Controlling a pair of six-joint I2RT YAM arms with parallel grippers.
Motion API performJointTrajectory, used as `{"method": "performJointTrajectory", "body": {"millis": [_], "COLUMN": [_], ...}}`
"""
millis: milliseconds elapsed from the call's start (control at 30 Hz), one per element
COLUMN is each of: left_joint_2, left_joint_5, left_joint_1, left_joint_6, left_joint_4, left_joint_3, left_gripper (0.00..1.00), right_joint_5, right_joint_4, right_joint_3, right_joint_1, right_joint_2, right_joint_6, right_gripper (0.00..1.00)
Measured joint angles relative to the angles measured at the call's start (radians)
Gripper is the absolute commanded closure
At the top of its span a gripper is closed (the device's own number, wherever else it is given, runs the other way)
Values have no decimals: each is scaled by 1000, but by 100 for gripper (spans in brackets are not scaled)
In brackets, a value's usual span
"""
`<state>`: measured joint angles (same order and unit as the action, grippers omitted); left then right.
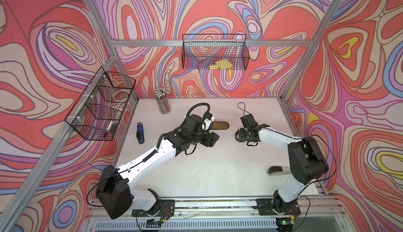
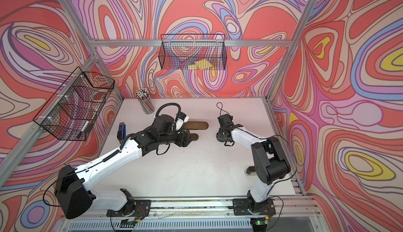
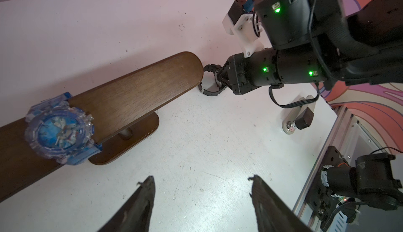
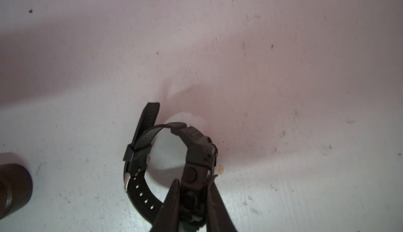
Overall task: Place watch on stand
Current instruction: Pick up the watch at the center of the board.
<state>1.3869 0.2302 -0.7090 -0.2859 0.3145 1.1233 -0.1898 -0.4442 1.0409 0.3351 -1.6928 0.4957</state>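
The dark brown wooden stand (image 3: 135,84) is upright on the white table, and its top bar shows in both top views (image 1: 222,125) (image 2: 196,125). A translucent blue watch (image 3: 58,132) is strapped around the bar. My right gripper (image 4: 195,179) is shut on the case of a black watch (image 4: 196,152), whose strap loop is buckled. In the left wrist view the black watch (image 3: 209,91) hangs just off the bar's rounded end. My left gripper (image 3: 201,179) is open and empty, above the table beside the stand's base.
A cup of pencils (image 1: 162,102) and a blue stapler (image 1: 140,132) are at the left of the table. Wire baskets hang on the left frame (image 1: 102,108) and the back wall (image 1: 214,54). A silver and black object (image 1: 279,169) lies near the right arm.
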Motion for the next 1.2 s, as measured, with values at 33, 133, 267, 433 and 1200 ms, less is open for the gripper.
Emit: {"method": "performJointTrajectory", "body": {"millis": [33, 133, 267, 433, 1200], "left_joint_2": [17, 68, 135, 245, 544], "left_joint_5": [-4, -17, -27, -42, -199], "left_joint_1": [-2, -12, -47, -113, -201], "left_joint_6": [-5, -24, -62, -116, -179], "left_joint_4": [6, 23, 34, 39, 77], "left_joint_3": [19, 85, 179, 296, 587], "left_gripper": [33, 34, 37, 43, 52], "right_joint_5": [0, 6, 24, 37, 33], "right_joint_4": [-11, -39, -60, -106, -200], "right_joint_3": [-2, -2, 2, 16, 59], "right_joint_1": [0, 0, 0, 6, 57], "right_joint_2": [18, 97, 241, 347, 413], "right_joint_6": [-5, -16, -29, -36, -42], "right_gripper": [100, 100, 100, 100, 100]}}
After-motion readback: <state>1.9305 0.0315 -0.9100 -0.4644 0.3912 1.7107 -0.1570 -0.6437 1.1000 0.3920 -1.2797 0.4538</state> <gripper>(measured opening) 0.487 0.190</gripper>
